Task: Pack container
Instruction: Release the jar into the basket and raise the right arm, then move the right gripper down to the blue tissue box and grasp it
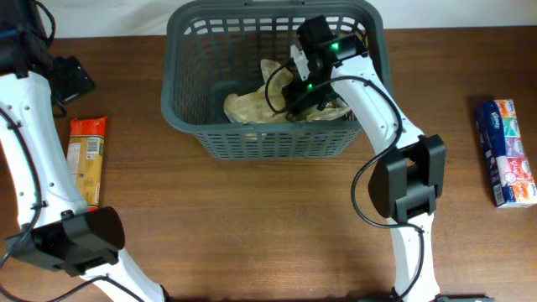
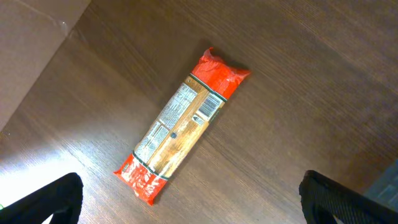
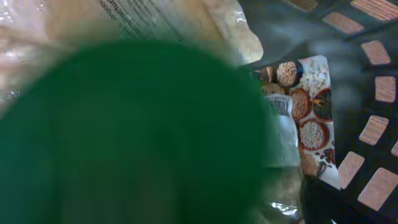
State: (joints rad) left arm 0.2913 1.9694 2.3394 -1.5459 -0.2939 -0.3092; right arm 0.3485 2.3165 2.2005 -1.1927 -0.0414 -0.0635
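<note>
The container, a dark grey slotted basket (image 1: 189, 101), stands at the table's far middle. Crumpled clear and beige food bags (image 1: 247, 105) lie in it. My right gripper (image 1: 304, 91) is down inside the basket over the bags. In the right wrist view a blurred green thing (image 3: 130, 137) fills the space between the jaws, and one dark finger (image 3: 323, 202) stands apart from its edge. A printed grain packet (image 3: 308, 118) lies by the basket wall. My left gripper (image 2: 193, 211) is open and empty above a red-ended pasta packet (image 2: 180, 124), which also shows in the overhead view (image 1: 86, 155).
A blue and white pack (image 1: 506, 151) lies at the table's right edge. The pasta packet lies at the left, near the left arm's forearm. The right arm's base (image 1: 363, 299) stands in front of the basket.
</note>
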